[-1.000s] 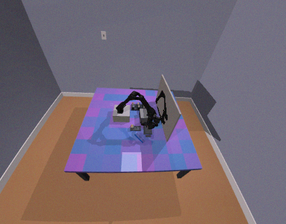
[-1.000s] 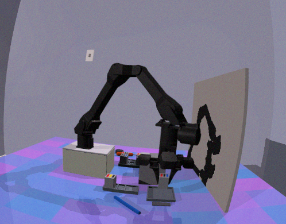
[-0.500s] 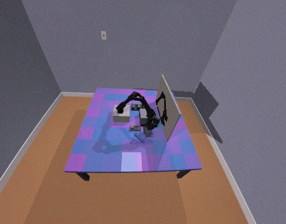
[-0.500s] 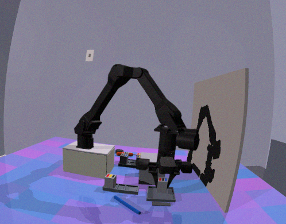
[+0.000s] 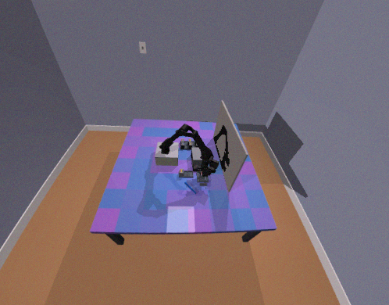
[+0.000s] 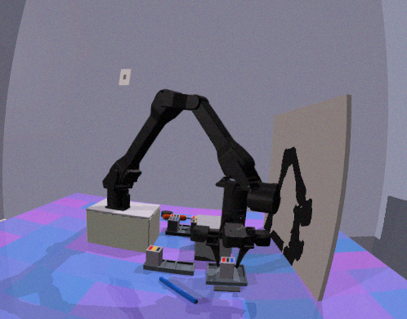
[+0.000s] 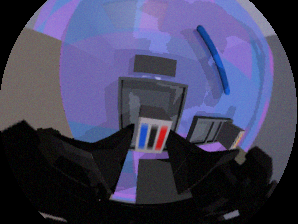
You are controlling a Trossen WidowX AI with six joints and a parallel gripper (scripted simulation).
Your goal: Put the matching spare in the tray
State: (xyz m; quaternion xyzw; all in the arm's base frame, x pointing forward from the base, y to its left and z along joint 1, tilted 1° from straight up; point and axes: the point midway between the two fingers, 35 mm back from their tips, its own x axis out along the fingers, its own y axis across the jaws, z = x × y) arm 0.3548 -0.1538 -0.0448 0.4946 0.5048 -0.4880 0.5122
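Setting: a grey-walled room with an orange-brown floor, in which a table topped in purple and blue squares is stood. Tool: the gripper is pointed straight down over the tray, with its fingers parted either side of a spare; the jaws are judged to be opening, so the part is being released and is no longer clamped. Task item: the spare is stood upright inside the tray, its base apparently resting on the tray floor, which suggests that the placing is done and only the letting go is in hand. Marking: a panel of red and blue bars is carried on the spare, seen in the wrist view as blue, dark and red stripes; no letters or numerals can be read. Adjacent: a second spare with a red and yellow panel is mounted on a grey base just to the left, and a blue pen is lain on the table in front of both. Further out: a third unit with red fittings is stood behind, near the pale block on which the arm is based. A tan upright board is stood to the right, presumably to screen or reflect the mounted unit's back; whether a code is shown there cannot be told.
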